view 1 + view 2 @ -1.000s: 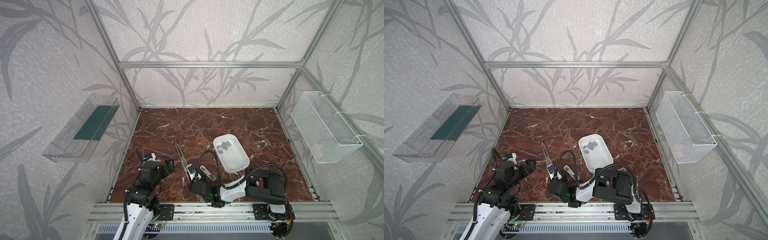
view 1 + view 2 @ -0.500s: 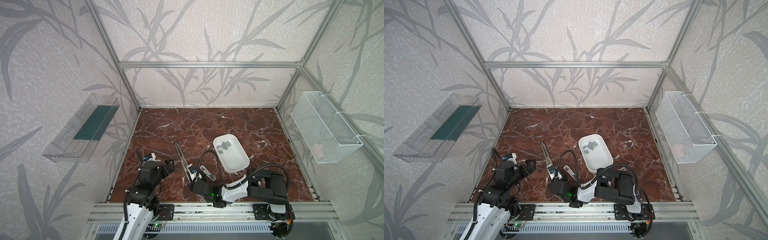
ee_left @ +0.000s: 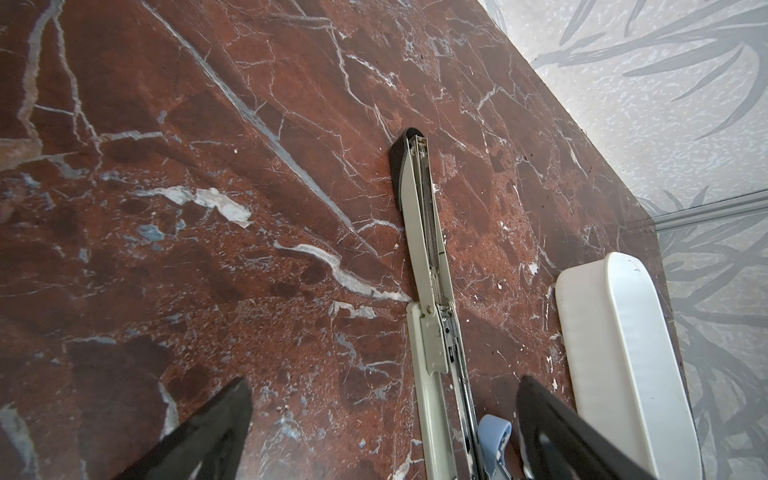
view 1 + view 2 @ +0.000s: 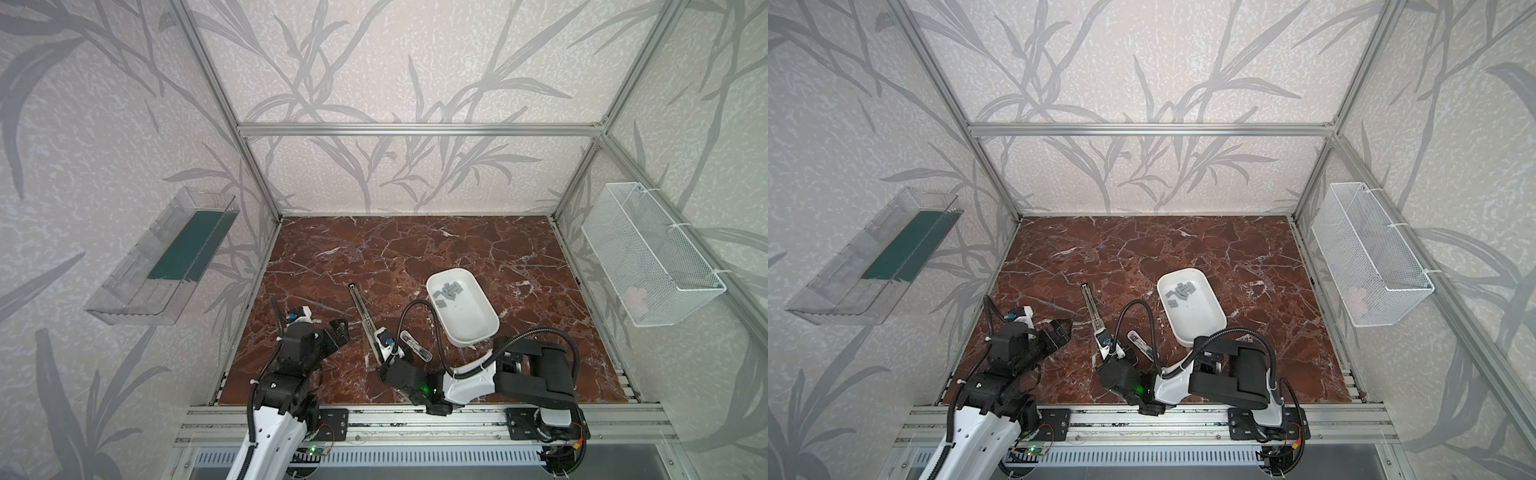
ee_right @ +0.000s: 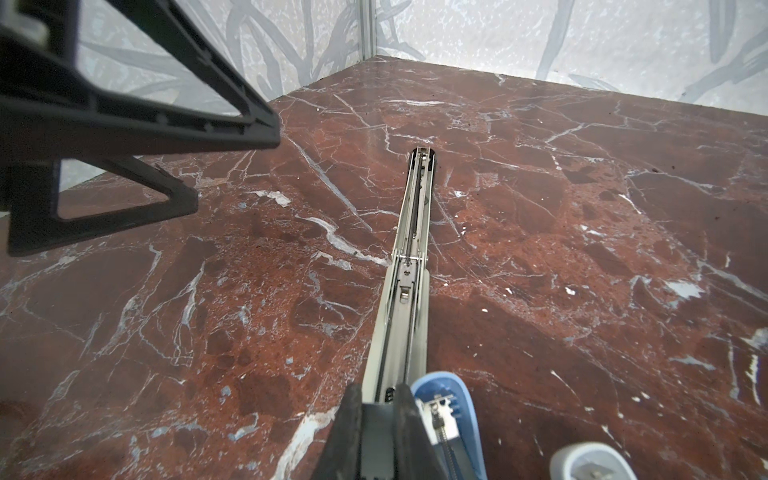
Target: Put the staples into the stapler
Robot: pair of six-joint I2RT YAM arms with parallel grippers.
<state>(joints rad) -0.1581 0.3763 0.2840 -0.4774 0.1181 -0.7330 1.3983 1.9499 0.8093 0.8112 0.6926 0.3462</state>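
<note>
The stapler (image 4: 360,305) (image 4: 1092,305) lies opened out flat on the marble floor, a long pale metal rail with its channel facing up (image 5: 411,232) (image 3: 428,249). My right gripper (image 5: 379,401) (image 4: 384,357) is shut on a grey strip of staples at the stapler's near end, beside a blue plastic part (image 5: 449,411). The other staples (image 4: 446,291) (image 4: 1179,291), several small grey strips, lie in the far end of a white tray (image 4: 492,324). My left gripper (image 4: 338,328) (image 3: 384,399) hangs open and empty just left of the stapler, and also shows in the right wrist view (image 5: 232,168).
A clear plastic bin (image 4: 166,257) hangs on the left wall. A white wire basket (image 4: 648,257) hangs on the right wall. A translucent oblong piece (image 4: 415,347) lies between my right gripper and the tray. The aluminium frame rail (image 4: 415,415) runs along the front edge.
</note>
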